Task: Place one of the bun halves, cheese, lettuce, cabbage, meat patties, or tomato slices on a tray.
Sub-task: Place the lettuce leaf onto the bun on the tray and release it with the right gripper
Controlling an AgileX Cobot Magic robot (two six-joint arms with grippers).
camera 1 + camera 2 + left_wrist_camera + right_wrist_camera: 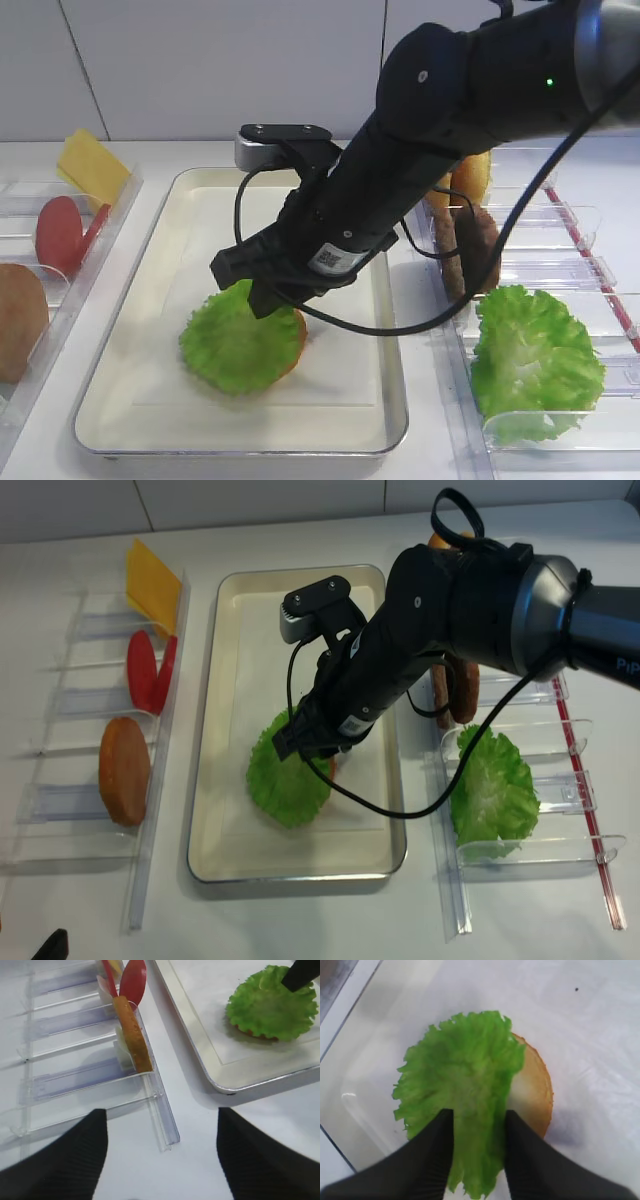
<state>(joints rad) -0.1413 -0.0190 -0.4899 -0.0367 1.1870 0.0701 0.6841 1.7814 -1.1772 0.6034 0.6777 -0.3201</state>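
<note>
A round, ruffled green lettuce [465, 1075] lies on a golden bun half [535, 1090], which sits on the white liner of the cream tray [150, 300]. My right gripper [477, 1115] is low over the far edge of the leaf. Its black fingers [435, 1150] stand apart on either side of a strip of lettuce and do not pinch it. From above, the lettuce [285, 780] is near the tray's front middle, with the right arm reaching over it. My left gripper [161, 1112] hangs open over bare table, left of the tray corner, holding nothing.
Clear bins on the left hold a yellow cheese slice [90, 165], red tomato slices [60, 232] and a brown bun half [124, 770]. Clear bins on the right hold a heap of green leaves [535, 360], dark patties [475, 245] and a bun [470, 175].
</note>
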